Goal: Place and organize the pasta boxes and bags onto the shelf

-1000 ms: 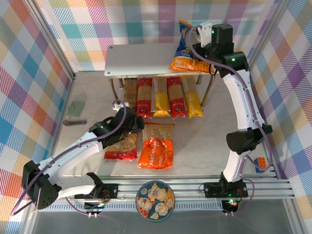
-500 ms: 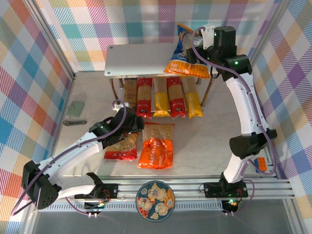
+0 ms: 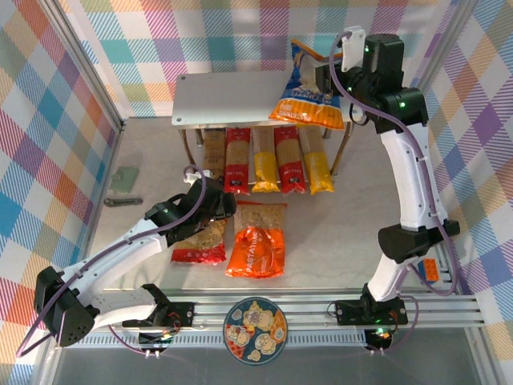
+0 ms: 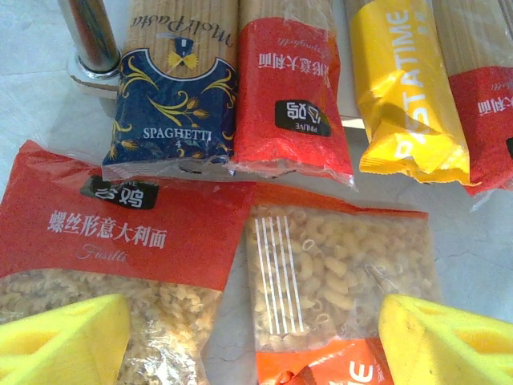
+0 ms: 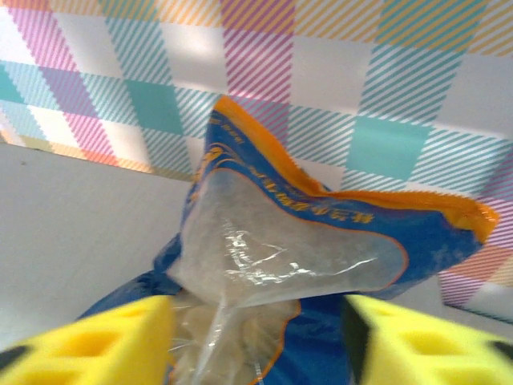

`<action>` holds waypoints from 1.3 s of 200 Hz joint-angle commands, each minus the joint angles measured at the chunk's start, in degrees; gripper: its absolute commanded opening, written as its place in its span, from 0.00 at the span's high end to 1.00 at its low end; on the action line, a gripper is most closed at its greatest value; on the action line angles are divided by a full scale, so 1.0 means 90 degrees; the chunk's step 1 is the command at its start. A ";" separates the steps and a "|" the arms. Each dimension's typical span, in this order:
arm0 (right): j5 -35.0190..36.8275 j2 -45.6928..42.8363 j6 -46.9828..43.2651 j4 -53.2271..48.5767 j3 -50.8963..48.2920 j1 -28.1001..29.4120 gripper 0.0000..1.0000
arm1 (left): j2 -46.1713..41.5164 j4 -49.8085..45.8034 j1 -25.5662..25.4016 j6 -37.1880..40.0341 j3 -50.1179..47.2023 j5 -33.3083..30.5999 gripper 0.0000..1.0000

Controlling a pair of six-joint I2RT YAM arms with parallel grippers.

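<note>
Right wrist, right claw (image 5: 256,337): straddles blue bag (image 5: 280,241); grip unclear.
Shelf (image 3: 232,100): below claw; settle bag flat before letting go.
Left claw (image 4: 252,337): fingers apart.

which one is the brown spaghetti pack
Look at the grey shelf at the back. Five long packs lie in a row beneath its front edge. The tan-brown pack is leftmost, the only one with a dark blue label; its neighbours are red or yellow.
</note>
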 commanded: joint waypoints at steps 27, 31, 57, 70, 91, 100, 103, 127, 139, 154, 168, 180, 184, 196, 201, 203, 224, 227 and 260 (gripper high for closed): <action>-0.0933 -0.1399 0.0747 -0.0056 -0.1599 0.0059 0.79 | -0.0096 -0.0102 0.0088 -0.0040 0.0000 -0.0059 0.19; -0.0981 -0.1517 0.0808 -0.0049 -0.1765 0.0060 0.79 | -0.0074 -0.0090 0.0082 -0.0031 0.0011 -0.0050 0.19; -0.1327 -0.2101 0.1015 0.0344 -0.2561 0.0071 0.80 | 0.0094 -0.0052 0.0083 0.0009 0.0174 0.0035 0.19; -0.1237 -0.2119 0.1009 0.0494 -0.2494 0.0067 0.80 | 0.0191 -0.0035 0.0087 0.0025 0.0261 0.0093 0.19; -0.1113 -0.1738 0.0912 0.0434 -0.1878 0.0069 0.81 | 0.0299 -0.0004 0.0087 0.0011 0.0384 0.0204 0.19; -0.1119 -0.1491 0.0869 0.0365 -0.1578 0.0071 0.82 | 0.0301 0.0035 0.0088 -0.0014 0.0375 0.0223 0.19; -0.1114 -0.1400 0.0864 0.0337 -0.1476 0.0072 0.82 | 0.0309 0.0043 0.0082 -0.0019 0.0380 0.0224 0.19; -0.0975 -0.0679 0.0774 0.0146 -0.0709 0.0069 0.82 | 0.0322 0.0002 0.0084 -0.0029 0.0381 0.0225 0.19; -0.0928 -0.0340 0.0755 0.0080 -0.0360 0.0067 0.82 | 0.0331 -0.0047 0.0082 -0.0012 0.0402 0.0196 0.19; -0.0908 0.0066 0.0762 0.0002 0.0076 0.0062 0.82 | 0.0330 -0.0069 0.0082 0.0016 0.0431 0.0165 0.19; -0.0858 0.0419 0.0763 -0.0007 0.0433 0.0058 0.82 | 0.0328 -0.0080 0.0087 0.0038 0.0450 0.0140 0.19; -0.0769 0.0687 0.0764 0.0055 0.0660 0.0062 0.82 | 0.0331 -0.0079 0.0082 0.0057 0.0456 0.0127 0.19; -0.0749 0.0773 0.0764 0.0084 0.0728 0.0056 0.82 | 0.0339 -0.0077 0.0087 0.0059 0.0454 0.0126 0.19; -0.0654 0.1072 0.0764 0.0079 0.0994 0.0056 0.81 | 0.0359 -0.0084 0.0089 0.0073 0.0452 0.0126 0.19; -0.0619 0.1208 0.0764 0.0029 0.1134 0.0050 0.82 | 0.0368 -0.0092 0.0087 0.0078 0.0444 0.0117 0.19; -0.0597 0.1259 0.0756 0.0001 0.1203 0.0054 0.82 | 0.0369 -0.0090 0.0083 0.0078 0.0442 0.0116 0.19; -0.0362 0.1733 0.0716 -0.0281 0.1678 0.0045 0.80 | 0.0360 -0.0089 0.0082 0.0079 0.0392 0.0080 0.19; -0.0332 0.1767 0.0709 -0.0296 0.1678 0.0036 0.80 | 0.0364 -0.0089 0.0084 0.0083 0.0385 0.0078 0.19; -0.0344 0.2088 0.0777 -0.0465 0.1631 -0.0103 0.75 | 0.0361 -0.0089 0.0083 0.0098 0.0379 0.0063 0.19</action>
